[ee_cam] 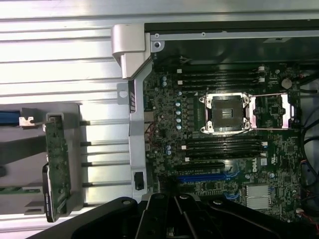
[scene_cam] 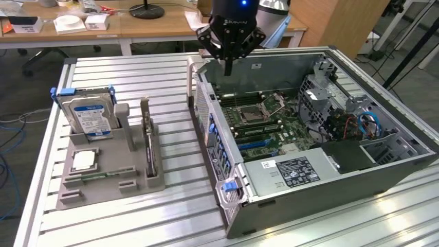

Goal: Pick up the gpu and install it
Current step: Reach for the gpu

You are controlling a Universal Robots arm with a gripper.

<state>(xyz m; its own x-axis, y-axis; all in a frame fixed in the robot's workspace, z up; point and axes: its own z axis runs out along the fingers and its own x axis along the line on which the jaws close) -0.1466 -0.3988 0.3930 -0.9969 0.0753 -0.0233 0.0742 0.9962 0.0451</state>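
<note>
The gpu (scene_cam: 146, 138) stands on edge in a slot of the grey rack (scene_cam: 103, 181). It is seen almost edge-on, so its fan face is hard to make out; the far end may be the bracket. Its long axis lies level, alongside the case (scene_cam: 302, 191) wall. The gripper (scene_cam: 227, 68), fingers together and empty, hangs over the case's left side, well apart from the gpu.
</note>
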